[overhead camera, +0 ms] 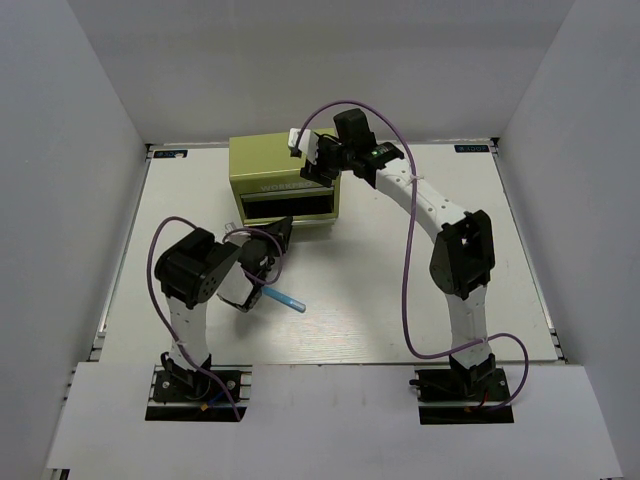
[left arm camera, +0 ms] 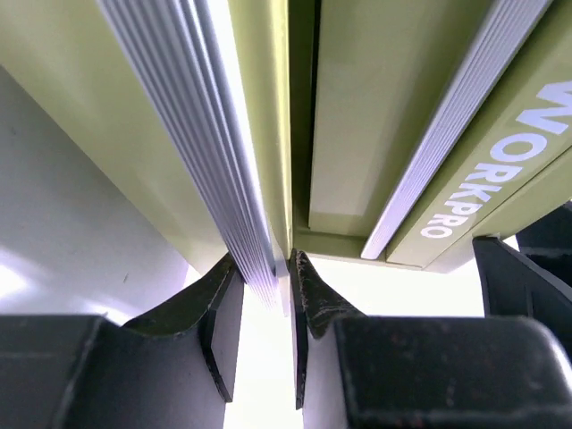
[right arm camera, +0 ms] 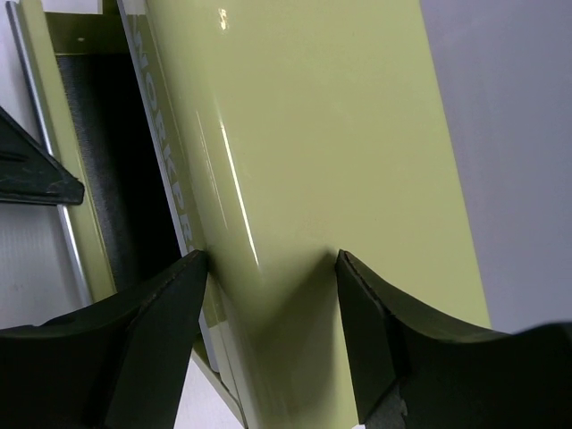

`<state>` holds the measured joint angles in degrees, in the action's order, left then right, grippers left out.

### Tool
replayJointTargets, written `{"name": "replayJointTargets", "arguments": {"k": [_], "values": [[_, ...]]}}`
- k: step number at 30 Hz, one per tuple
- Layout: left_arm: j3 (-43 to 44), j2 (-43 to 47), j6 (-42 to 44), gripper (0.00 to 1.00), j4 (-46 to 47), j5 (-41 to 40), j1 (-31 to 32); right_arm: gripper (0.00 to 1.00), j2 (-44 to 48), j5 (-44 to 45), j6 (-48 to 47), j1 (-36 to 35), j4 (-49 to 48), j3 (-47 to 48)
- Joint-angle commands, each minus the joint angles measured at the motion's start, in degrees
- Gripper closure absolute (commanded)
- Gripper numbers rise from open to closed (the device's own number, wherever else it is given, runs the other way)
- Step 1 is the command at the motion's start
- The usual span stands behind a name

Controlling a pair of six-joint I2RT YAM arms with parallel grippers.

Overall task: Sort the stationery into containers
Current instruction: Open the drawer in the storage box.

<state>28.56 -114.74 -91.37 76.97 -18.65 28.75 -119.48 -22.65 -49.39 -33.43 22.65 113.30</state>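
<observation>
The olive tool chest (overhead camera: 272, 160) stands at the back middle of the table, its lower drawer (overhead camera: 290, 205) pulled out with a dark inside. My left gripper (overhead camera: 278, 232) is at the drawer's front; in the left wrist view it (left arm camera: 264, 268) is shut on the drawer's ribbed silver handle (left arm camera: 223, 152). My right gripper (overhead camera: 322, 160) is open, both fingertips resting on the chest's top (right arm camera: 322, 134) near its front edge. A light blue pen (overhead camera: 285, 298) lies on the table beside my left arm. The other pens are out of view.
White walls close in the table on the left, back and right. A purple cable (overhead camera: 408, 250) loops off the right arm and another off the left arm (overhead camera: 153, 250). The table's near edge (overhead camera: 330, 365) runs just in front of the arm bases.
</observation>
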Motion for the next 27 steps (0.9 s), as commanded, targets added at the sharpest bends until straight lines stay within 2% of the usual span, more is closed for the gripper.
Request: {"name": "replayJointTargets", "arguments": {"k": [1, 2, 3, 5, 6, 9, 13, 18, 24, 27], "values": [[-1.6, 3.4, 3.0, 0.97, -7.8, 2.0, 0.3, 0.34, -2.3, 3.2, 0.7, 0.6, -0.2, 1.7], [-1.6, 3.4, 3.0, 0.89, -7.8, 2.7, 0.3, 0.33, -2.2, 3.3, 0.7, 0.6, -0.2, 1.6], [-1.6, 3.4, 3.0, 0.73, -7.8, 3.4, -0.4, 0.31, -1.9, 3.1, 0.7, 0.4, -0.1, 1.6], [-1.6, 3.9, 3.0, 0.56, -7.3, 4.2, -0.5, 0.29, -1.5, 2.8, 0.7, 0.4, -0.1, 0.7], [-1.6, 4.6, 3.0, 0.43, -8.1, 4.2, -1.0, 0.27, -0.8, 2.6, 0.6, 0.4, -0.1, 0.4], [-0.3, 6.5, 3.7, 0.30, -13.0, 4.9, -1.0, 0.25, 0.6, 1.8, 0.5, 0.4, -0.7, -0.9], [0.4, 9.5, 6.0, 0.24, -15.4, 6.7, -1.0, 0.24, 2.5, 1.6, 1.0, 0.7, -1.3, -2.6], [-0.6, 16.4, 10.2, 0.23, -18.5, 10.5, -1.0, 0.24, 5.9, 1.8, 1.0, 0.6, -1.9, -4.9], [-1.2, 29.5, 17.9, 0.16, -40.2, 14.9, -0.4, 0.23, 14.4, -0.7, 0.8, 1.7, -2.4, -15.3], [-0.4, 36.1, 23.2, 0.13, -54.4, 19.2, -0.9, 0.23, 18.9, -3.6, 0.6, 1.8, -1.0, -19.9]]}}
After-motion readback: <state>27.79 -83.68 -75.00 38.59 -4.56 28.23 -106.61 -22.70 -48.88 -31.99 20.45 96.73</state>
